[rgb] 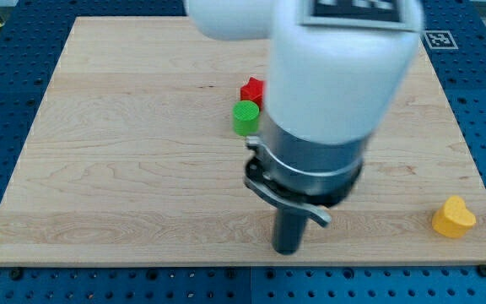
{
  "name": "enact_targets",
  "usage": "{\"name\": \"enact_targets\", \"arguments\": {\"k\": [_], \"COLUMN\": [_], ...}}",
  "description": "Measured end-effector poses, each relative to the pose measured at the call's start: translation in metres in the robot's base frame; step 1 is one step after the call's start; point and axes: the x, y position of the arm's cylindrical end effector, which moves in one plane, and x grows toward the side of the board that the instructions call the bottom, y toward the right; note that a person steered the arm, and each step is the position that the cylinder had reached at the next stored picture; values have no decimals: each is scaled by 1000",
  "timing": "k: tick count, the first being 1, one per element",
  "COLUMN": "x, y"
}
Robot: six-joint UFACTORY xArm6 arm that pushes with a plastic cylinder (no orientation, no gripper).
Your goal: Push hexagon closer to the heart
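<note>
A yellow heart block (453, 217) lies near the board's bottom right corner. A green round-looking block (245, 118) sits near the board's middle. A red block (252, 89) touches it just above; my arm partly hides the red block, so I cannot make out its shape. No block shows clearly as a hexagon. My tip (288, 251) rests on the board near the bottom edge. It is well below the green block and far to the left of the yellow heart. It touches no block.
The wooden board (99, 169) lies on a blue perforated table. My large white and grey arm body (327, 101) hides the board's upper middle and right of centre. A black-and-white marker (439, 39) sits off the board's top right corner.
</note>
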Motion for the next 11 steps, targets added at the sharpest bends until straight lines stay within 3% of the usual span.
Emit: {"name": "enact_targets", "arguments": {"k": [2, 3, 5, 7, 11], "x": [-59, -65, -50, -36, -49], "y": [7, 14, 90, 127, 171]}}
